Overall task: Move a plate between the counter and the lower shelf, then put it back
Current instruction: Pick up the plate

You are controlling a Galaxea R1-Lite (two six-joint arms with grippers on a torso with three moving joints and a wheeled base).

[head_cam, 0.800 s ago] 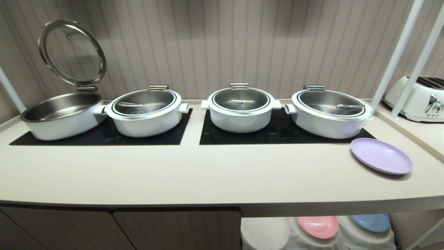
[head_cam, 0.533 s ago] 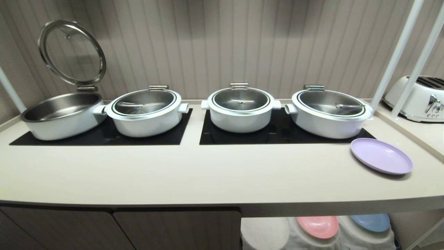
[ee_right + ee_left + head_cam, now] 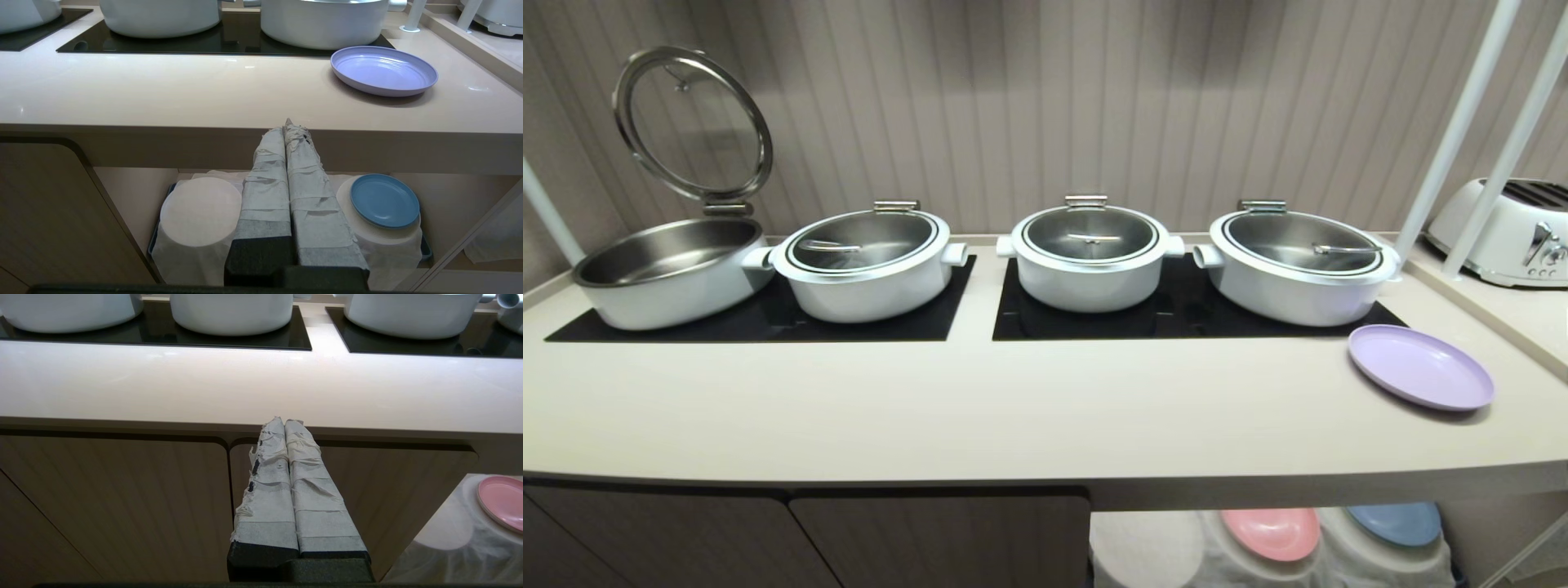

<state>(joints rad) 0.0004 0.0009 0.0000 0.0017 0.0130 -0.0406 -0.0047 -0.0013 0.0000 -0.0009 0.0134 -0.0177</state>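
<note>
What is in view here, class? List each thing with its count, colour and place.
plate: one, lilac, counter's right end.
counter: one, beige.
hob panels: two, black, set in counter.
pots: four, white, on the hobs; leftmost has its lid raised.
toaster: one, white, adjoining top at right.
lower shelf: one, cream, under the counter.
cloth-covered mounds: three, white, on lower shelf.
pink plate: one, middle mound.
blue plate: one, right mound.
left hand: shut, before cupboard doors.
right hand: shut, before shelf.

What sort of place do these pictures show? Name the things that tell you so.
Probably a kitchen or buffet serving station: white lidded pots stand on black hob panels set into a counter, a toaster sits at the right, and a lilac plate lies ready.
</note>
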